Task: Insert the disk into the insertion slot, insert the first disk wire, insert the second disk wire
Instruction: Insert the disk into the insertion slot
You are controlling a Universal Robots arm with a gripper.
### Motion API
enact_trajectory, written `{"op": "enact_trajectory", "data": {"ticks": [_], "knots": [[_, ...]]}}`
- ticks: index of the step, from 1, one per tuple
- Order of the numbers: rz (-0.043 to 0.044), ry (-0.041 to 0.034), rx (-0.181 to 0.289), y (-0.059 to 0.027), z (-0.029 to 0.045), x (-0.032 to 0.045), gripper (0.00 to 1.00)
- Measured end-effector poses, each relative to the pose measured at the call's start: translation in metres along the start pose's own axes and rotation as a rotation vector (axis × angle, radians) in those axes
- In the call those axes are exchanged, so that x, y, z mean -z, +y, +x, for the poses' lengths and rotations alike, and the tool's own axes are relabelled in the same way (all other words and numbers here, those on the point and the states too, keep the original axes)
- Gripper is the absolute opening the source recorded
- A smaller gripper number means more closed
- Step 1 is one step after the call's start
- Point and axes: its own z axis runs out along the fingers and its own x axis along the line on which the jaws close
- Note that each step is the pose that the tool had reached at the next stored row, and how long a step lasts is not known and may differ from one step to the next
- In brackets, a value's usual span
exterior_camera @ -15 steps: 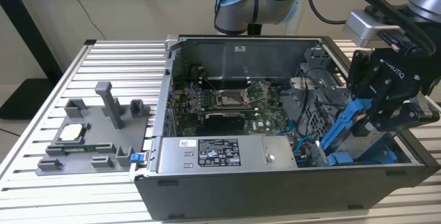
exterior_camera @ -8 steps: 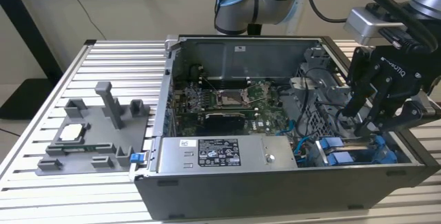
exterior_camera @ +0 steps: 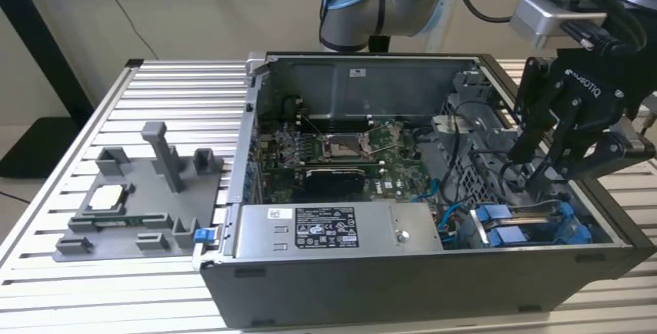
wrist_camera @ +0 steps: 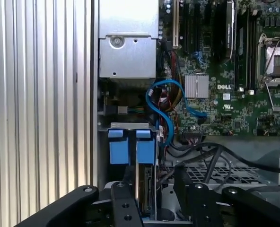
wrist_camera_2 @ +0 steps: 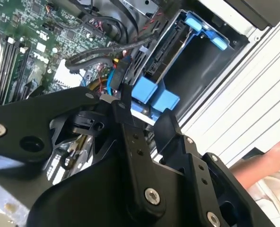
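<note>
The disk (wrist_camera: 145,185) stands on edge in the insertion slot (exterior_camera: 534,225) at the case's front corner, on the exterior view's right. Its two bright blue carrier tabs (wrist_camera: 132,150) stick out toward the case wall, and they appear again in the second wrist view (wrist_camera_2: 154,96). My black gripper (wrist_camera: 153,180) hangs over the disk with one finger on each side. A gap shows beside one finger (wrist_camera: 185,189), so the gripper (wrist_camera_2: 144,106) is open. A blue wire (wrist_camera: 166,109) and black wires (wrist_camera: 211,156) lie loose beside the bay. In the exterior view the gripper (exterior_camera: 531,172) sits just above the bay.
A long silver box (exterior_camera: 339,230) lines the case front beside the bay. The motherboard with its square socket (exterior_camera: 344,145) lies behind it. Another bay with blue tabs (wrist_camera_2: 201,28) is next to the disk. A grey fixture (exterior_camera: 144,195) stands on the slatted table. A person's hand (wrist_camera_2: 267,163) is outside the case.
</note>
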Motion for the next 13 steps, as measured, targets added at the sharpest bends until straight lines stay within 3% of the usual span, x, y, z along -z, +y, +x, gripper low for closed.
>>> {"op": "enact_trajectory", "data": {"ticks": [3, 6, 11, 13], "knots": [[0.0, 0.0001, 0.0, 0.0005, -0.0002, 0.0111, 1.0], [0.0023, -0.0005, 0.0, 0.0006, -0.0008, 0.0125, 1.0], [0.0387, -0.0005, 0.004, 0.0006, -0.0071, 0.0097, 1.0], [0.0427, -0.0006, 0.004, 0.0005, -0.0105, 0.0072, 1.0]]}}
